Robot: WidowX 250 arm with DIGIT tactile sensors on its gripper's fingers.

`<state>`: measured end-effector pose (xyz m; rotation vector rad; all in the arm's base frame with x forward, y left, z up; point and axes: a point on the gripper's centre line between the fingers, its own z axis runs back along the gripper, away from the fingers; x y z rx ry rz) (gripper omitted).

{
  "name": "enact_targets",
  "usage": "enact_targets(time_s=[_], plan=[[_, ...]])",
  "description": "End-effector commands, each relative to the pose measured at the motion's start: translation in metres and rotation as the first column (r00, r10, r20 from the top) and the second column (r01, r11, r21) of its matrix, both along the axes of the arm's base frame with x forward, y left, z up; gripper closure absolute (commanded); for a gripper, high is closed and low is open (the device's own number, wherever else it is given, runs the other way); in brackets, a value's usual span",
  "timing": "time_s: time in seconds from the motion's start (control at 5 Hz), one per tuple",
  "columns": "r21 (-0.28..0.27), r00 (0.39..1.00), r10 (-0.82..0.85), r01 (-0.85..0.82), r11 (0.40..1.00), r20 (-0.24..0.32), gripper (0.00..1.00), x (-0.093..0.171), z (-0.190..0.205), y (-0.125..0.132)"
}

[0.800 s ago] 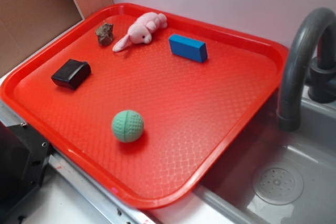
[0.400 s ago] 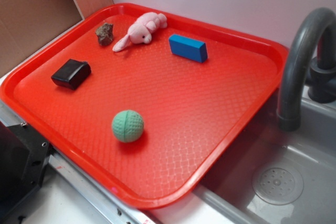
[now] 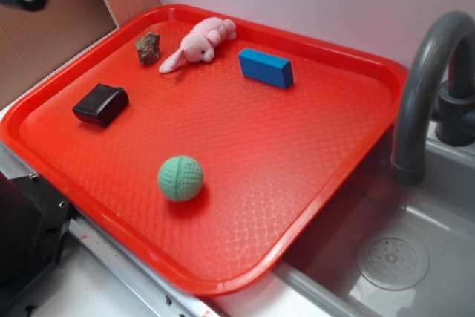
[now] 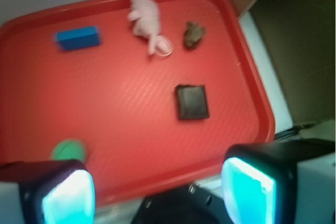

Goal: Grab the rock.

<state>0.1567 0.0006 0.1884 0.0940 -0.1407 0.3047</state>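
The rock [image 3: 148, 47] lay untouched near the tray's [image 3: 312, 183] far left corner, beside a pink toy [image 3: 199, 42], while the gripper [image 4: 157, 187] hung high above, fingers spread wide, approach not yet made.

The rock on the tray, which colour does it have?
The rock is brownish-grey, mottled and rough. The exterior view shows it best.

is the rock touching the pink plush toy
No, in the exterior view the rock sits apart from the pink plush toy, with bare red tray showing between them.
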Motion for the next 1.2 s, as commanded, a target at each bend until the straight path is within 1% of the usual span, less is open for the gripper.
enact_targets(time_s=[0.0, 0.2, 0.4, 0.6, 0.8, 1.0], plan=[[0.024, 0.976, 0.198, -0.201, 0.979, 0.094, 0.0, 0.036, -0.039, 0.042], [0.03, 0.954, 0.268, -0.274, 0.961, 0.133, 0.0, 0.048, -0.056, 0.06], [0.022, 0.928, 0.337, -0.345, 0.938, 0.16, 0.0, 0.071, -0.079, 0.088], [0.042, 0.912, 0.378, -0.389, 0.92, 0.158, 0.0, 0.086, -0.096, 0.106], [0.033, 0.898, 0.424, -0.43, 0.902, 0.112, 0.0, 0.106, -0.123, 0.126], [0.032, 0.909, 0.407, -0.411, 0.911, 0.085, 0.0, 0.118, -0.14, 0.136]])
